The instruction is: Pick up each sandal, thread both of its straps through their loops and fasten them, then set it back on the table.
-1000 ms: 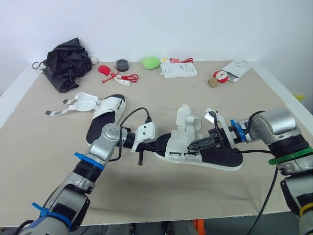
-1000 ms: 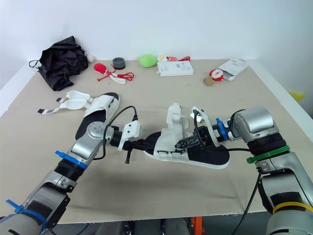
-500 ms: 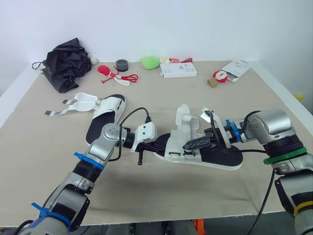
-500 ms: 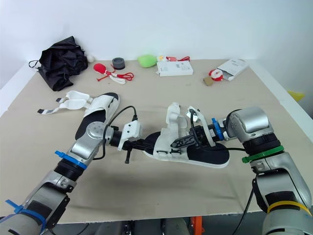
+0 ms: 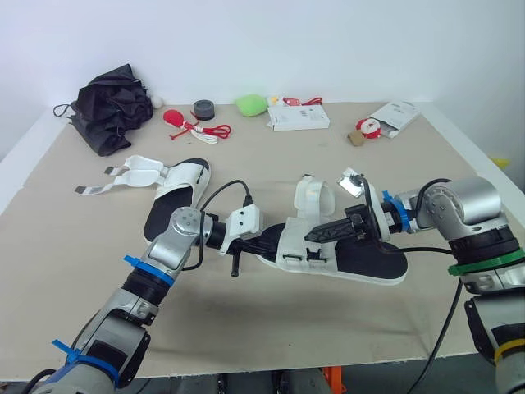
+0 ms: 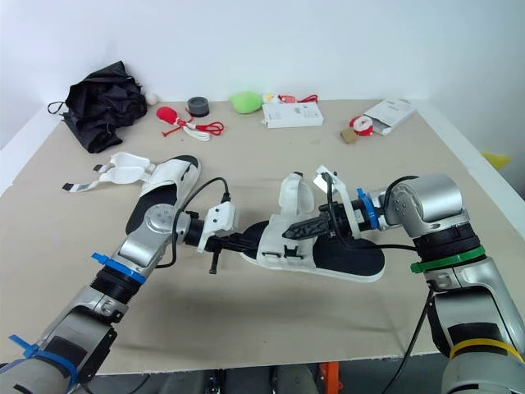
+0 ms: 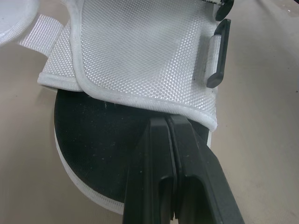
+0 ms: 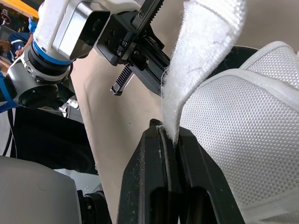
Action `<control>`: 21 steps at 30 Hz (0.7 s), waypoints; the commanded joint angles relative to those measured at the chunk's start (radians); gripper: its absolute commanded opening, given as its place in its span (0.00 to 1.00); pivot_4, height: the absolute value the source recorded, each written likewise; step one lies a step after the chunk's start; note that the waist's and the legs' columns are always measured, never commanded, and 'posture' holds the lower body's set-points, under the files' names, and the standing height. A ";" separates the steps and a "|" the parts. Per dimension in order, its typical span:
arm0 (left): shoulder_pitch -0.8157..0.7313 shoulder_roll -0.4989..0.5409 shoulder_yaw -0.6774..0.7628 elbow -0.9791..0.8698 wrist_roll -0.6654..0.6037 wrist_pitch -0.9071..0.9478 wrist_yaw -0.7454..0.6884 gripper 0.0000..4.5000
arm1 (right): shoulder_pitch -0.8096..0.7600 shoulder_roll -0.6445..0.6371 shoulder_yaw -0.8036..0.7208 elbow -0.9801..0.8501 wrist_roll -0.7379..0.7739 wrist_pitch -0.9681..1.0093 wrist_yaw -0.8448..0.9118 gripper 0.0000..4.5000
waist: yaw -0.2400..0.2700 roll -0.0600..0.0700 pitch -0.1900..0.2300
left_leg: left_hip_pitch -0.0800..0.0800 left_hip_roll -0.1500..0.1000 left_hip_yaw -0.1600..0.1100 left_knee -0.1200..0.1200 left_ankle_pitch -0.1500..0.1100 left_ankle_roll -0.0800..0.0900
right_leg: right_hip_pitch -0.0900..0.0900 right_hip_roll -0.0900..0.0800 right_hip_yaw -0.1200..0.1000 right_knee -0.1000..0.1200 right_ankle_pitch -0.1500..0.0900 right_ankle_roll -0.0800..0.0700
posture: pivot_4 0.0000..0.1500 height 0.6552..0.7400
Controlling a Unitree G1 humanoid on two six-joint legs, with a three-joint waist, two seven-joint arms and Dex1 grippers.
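Note:
One sandal (image 5: 365,261), black footbed with white mesh upper, lies mid-table between my arms. My left gripper (image 5: 271,240) is shut on the toe end of its sole (image 7: 88,144), just under the front upper and its black loop (image 7: 218,53). My right gripper (image 5: 316,235) is shut on a white strap (image 8: 201,51) of this sandal, and the strap arches up over the upper (image 5: 310,197). The second sandal (image 5: 176,185) lies at the left rear with its straps (image 5: 123,172) spread loose on the table.
Along the back edge lie a black crumpled umbrella (image 5: 111,107), a red toy with cord (image 5: 176,117), a grey roll (image 5: 204,108), a green plush (image 5: 252,103), a white box (image 5: 299,117) and a white packet (image 5: 398,115). Bare tabletop (image 5: 246,328) runs in front of the sandal.
My right gripper has shifted a little up and toward the left with the strap, which now arches higher over the upper. The left gripper and the sandal's sole have stayed put.

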 commanded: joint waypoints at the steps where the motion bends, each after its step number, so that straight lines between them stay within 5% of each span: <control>1: 0.023 0.015 -0.032 0.036 0.033 0.022 -0.002 0.00 | 0.008 -0.025 -0.019 -0.039 0.009 -0.014 0.015 0.02 | 0.000 0.000 0.000 | 0.000 0.000 0.000 0.000 0.000 0.000 | 0.000 0.000 0.000 0.000 0.000 0.000 | 1.00 1.00; 21: 0.018 0.009 -0.027 0.048 0.030 0.022 0.004 0.00 | -0.006 -0.107 0.019 -0.098 -0.039 -0.033 0.016 0.02 | 0.000 0.000 0.000 | 0.000 0.000 0.001 0.000 0.000 0.000 | 0.000 0.000 0.001 0.000 0.000 0.000 | 1.00 1.00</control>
